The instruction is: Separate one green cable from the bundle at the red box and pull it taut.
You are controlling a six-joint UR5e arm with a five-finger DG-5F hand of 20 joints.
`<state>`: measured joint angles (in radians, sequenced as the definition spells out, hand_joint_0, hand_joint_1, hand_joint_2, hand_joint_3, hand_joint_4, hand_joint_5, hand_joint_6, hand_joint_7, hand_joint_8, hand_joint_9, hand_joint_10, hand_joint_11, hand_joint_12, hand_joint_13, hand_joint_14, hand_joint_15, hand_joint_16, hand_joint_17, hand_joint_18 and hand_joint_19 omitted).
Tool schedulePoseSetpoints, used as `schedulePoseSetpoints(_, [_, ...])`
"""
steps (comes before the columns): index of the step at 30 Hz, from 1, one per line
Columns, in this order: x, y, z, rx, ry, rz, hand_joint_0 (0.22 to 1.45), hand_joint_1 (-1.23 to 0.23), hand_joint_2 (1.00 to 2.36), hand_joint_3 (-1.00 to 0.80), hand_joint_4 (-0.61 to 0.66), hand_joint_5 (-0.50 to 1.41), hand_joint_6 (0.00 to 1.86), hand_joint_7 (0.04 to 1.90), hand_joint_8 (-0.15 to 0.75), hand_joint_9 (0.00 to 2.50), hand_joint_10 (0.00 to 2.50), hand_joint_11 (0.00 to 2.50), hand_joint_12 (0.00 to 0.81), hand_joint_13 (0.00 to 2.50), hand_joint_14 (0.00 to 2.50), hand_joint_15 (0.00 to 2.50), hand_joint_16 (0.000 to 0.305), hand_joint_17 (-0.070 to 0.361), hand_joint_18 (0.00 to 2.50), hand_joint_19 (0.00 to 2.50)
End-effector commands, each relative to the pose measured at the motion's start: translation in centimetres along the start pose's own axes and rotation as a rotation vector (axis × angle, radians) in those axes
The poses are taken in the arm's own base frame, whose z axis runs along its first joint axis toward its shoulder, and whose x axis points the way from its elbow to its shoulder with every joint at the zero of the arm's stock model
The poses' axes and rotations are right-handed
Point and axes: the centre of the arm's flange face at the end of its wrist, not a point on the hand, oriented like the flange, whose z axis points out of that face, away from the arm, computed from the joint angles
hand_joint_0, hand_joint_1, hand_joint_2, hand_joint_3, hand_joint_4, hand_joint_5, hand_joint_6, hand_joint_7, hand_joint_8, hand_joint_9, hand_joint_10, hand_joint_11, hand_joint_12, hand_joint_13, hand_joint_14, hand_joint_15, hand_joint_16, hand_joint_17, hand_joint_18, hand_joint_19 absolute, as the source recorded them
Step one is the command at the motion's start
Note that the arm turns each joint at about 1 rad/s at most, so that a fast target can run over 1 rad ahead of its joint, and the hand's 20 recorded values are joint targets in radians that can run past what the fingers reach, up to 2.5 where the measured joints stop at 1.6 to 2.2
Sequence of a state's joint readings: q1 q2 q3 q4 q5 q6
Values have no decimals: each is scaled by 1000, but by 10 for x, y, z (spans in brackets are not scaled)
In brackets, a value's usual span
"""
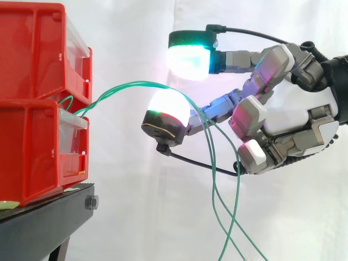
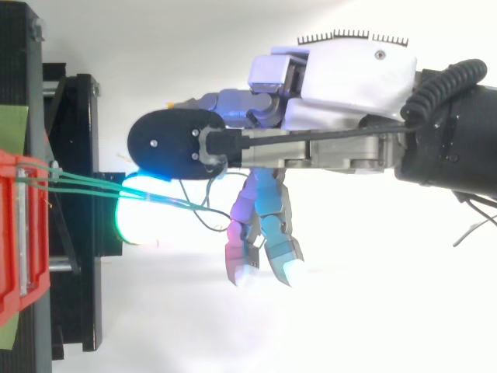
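Several green cables (image 1: pixel 136 83) leave the lower red box (image 1: pixel 32 147) at the left and arch rightward. They drape slack over the lower finger (image 1: pixel 217 104) of the hand (image 1: pixel 293 114) and hang downward. The hand is released, its glowing pads (image 1: pixel 187 60) apart, pinching nothing.

Two red bins (image 1: pixel 32 54), one black stand (image 1: pixel 38 228), one hand (image 1: pixel 293 109), at least two green cables (image 1: pixel 138 83)

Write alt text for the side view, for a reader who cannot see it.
A robot hand reaches in from the right, two glowing-tipped fingers held apart; thin green cables from stacked red bins arch over the lower finger, unpinched, and hang slack to the bottom edge. The bins sit on a black stand before a white curtain.
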<state>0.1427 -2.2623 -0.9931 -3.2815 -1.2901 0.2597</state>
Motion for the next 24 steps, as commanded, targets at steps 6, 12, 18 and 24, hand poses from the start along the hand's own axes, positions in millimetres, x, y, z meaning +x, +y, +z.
schedulePoseSetpoints(6, [0, 0, 0, -1, 0, -2, 589, -464, 1011, -261, 111, 136, 504, 1184, 210, 1937, 10, 271, 398, 1429, 16, 479, 72, 161, 1191, 454])
schedulePoseSetpoints(12, [0, 1, 0, -2, 1, -1, 625, -540, 1012, -168, 134, 138, 504, 1180, 212, 1962, 10, 273, 401, 1441, 14, 473, 71, 160, 1210, 437])
schedulePoseSetpoints(18, [0, 0, 0, 1, 0, -2, 642, -574, 1014, -123, 141, 139, 504, 1192, 203, 1968, 11, 299, 399, 1437, 17, 482, 67, 151, 1196, 460])
schedulePoseSetpoints(24, [0, -1, 0, 2, -1, -3, 639, -581, 1014, -179, 120, 138, 504, 1217, 204, 1953, 13, 298, 393, 1434, 15, 495, 67, 151, 1189, 468])
